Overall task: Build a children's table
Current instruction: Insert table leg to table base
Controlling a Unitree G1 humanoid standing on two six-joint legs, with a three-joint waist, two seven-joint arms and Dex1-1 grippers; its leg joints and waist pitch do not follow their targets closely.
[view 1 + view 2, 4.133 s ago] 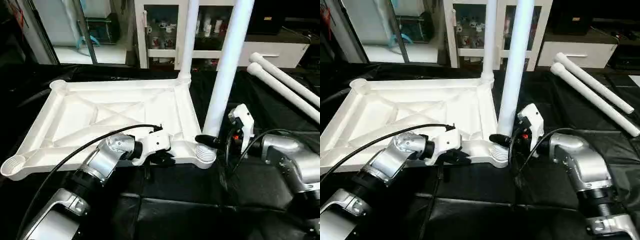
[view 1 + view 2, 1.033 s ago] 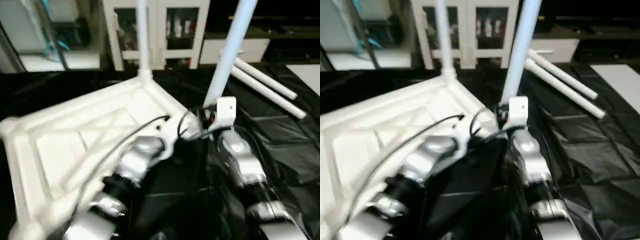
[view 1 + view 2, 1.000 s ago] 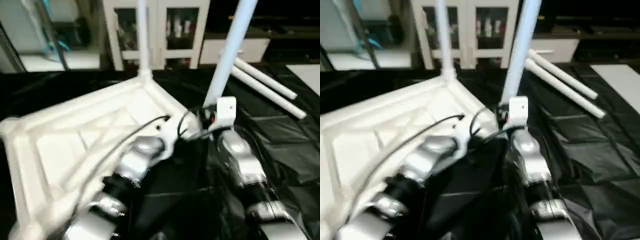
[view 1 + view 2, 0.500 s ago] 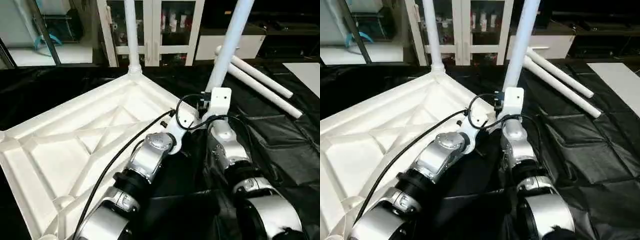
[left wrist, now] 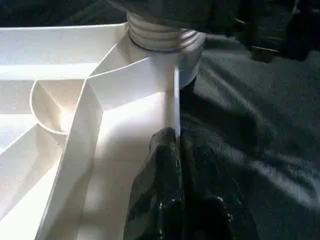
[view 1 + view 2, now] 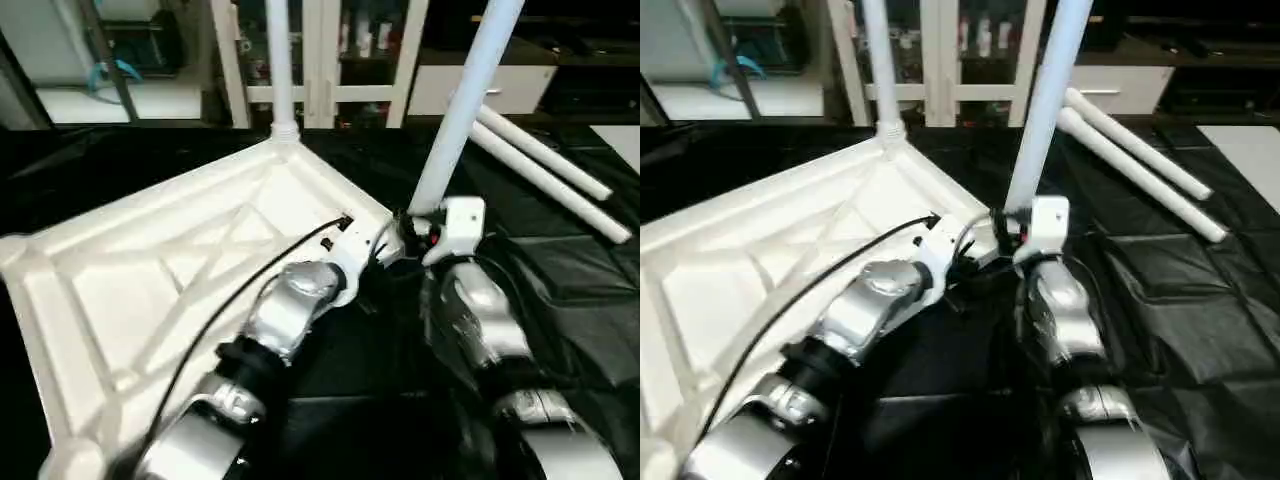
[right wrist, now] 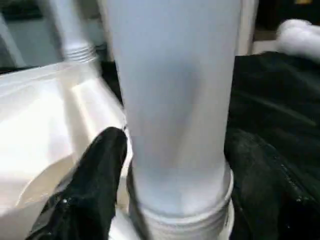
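The white tabletop [image 6: 150, 270] lies upside down on the black cover, ribs up, one corner pointing away from me. Two white legs stand in its sockets: one at the far corner [image 6: 280, 60], one at the right corner [image 6: 455, 110]. My left gripper [image 5: 175, 142] is shut on the tabletop's thin rim just short of the right corner socket [image 5: 162, 37]. My right gripper [image 7: 175, 150] is open, a black finger [image 7: 100, 170] on either side of the lower end of the right corner leg [image 7: 175, 90], just above its threaded collar.
Two loose white legs [image 6: 545, 155] lie side by side on the black cover at the right. White glass-door cabinets [image 6: 950, 50] stand beyond the table's far edge. The cover is wrinkled at the near right [image 6: 1200, 330].
Over four seconds the tabletop has turned, its right corner now farther from me, both arms following it. In the last second the tabletop turned partly back, and both arms moved too.
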